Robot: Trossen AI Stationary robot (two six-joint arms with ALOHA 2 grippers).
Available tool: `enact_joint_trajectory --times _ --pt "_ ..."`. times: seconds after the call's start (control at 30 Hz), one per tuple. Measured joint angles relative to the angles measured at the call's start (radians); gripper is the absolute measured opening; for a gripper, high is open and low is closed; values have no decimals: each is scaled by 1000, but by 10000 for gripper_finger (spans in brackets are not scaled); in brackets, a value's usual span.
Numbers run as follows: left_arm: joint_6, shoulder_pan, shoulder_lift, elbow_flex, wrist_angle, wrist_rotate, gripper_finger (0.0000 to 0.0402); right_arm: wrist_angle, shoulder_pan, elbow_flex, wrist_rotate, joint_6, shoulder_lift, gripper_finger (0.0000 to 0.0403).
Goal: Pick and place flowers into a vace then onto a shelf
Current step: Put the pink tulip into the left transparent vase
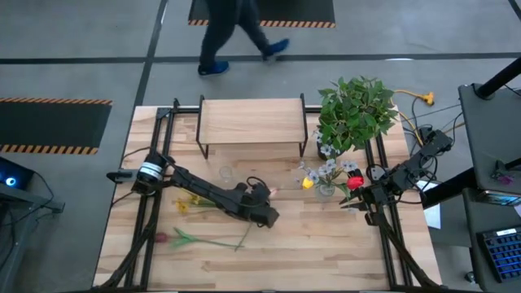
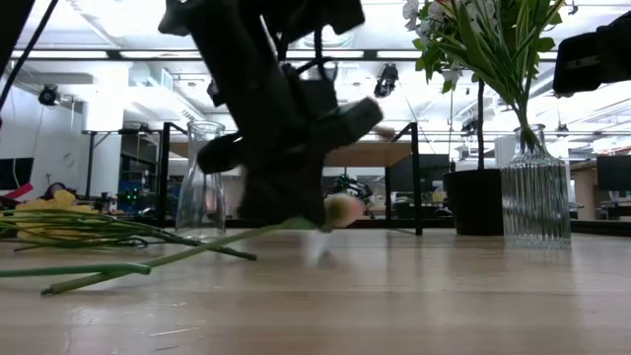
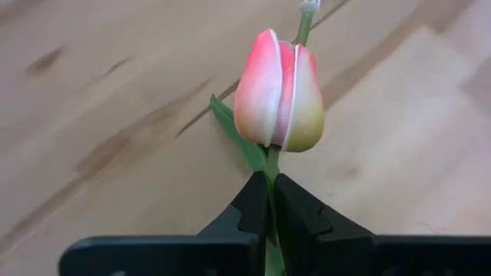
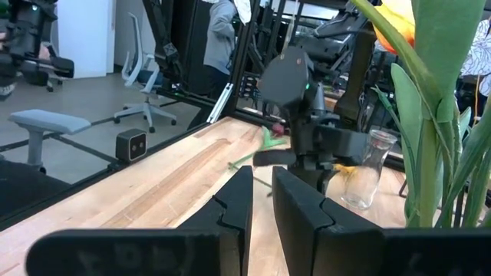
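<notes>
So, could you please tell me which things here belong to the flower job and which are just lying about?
Job:
- pink tulip, clamped in left gripper
- loose flowers on the table
- ribbed vase holding flowers
- empty glass vase
- shelf

Lying about:
- potted plant
- right gripper, waiting

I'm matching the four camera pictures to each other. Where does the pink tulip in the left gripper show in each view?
High view: pink tulip mid-table, at the left gripper.
Low view: its head near centre, just above the tabletop.
Left wrist view: centre, stem pinched between the fingers.
Right wrist view: cannot pick it out.
Shared landmark: the empty glass vase.
</notes>
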Motion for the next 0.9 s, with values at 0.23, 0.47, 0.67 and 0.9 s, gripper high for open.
enact_joint_trajectory --times 0.23,0.47,0.67,0.9 --pt "121 -5 -71 1 39 -4 1 0 0 0 0 0 0 43" --pt "315 -27 -194 1 133 -20 0 -1 0 0 0 4 0 43" --pt "460 -28 -267 2 197 -31 0 -1 0 0 0 4 0 43" --pt "602 -29 -344 -1 197 -109 0 -1 0 0 0 4 1 43"
